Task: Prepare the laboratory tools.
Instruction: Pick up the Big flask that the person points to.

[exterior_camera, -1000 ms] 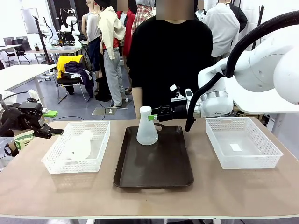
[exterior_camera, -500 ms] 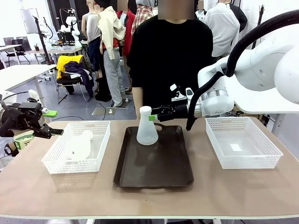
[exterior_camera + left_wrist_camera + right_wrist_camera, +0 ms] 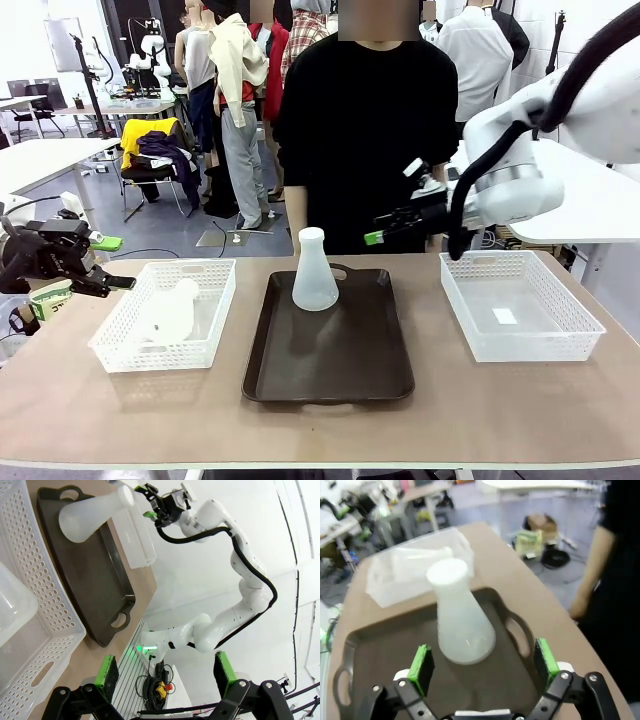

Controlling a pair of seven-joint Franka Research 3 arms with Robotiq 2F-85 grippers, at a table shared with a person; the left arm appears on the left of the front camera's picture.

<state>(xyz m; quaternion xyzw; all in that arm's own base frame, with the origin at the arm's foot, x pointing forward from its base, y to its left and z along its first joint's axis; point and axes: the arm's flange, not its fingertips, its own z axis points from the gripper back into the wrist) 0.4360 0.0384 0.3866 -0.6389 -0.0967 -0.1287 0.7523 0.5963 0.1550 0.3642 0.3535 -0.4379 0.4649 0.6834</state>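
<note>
No text, brand, number or sign can be read in any view. A small pale patch (image 3: 505, 316) on the floor of the white basket (image 3: 580, 335) at the robot's right may be a sticker, but it is too small to show any writing. The flask (image 3: 462, 615) on the tray is too blurred in the right wrist view to show any marks.
</note>
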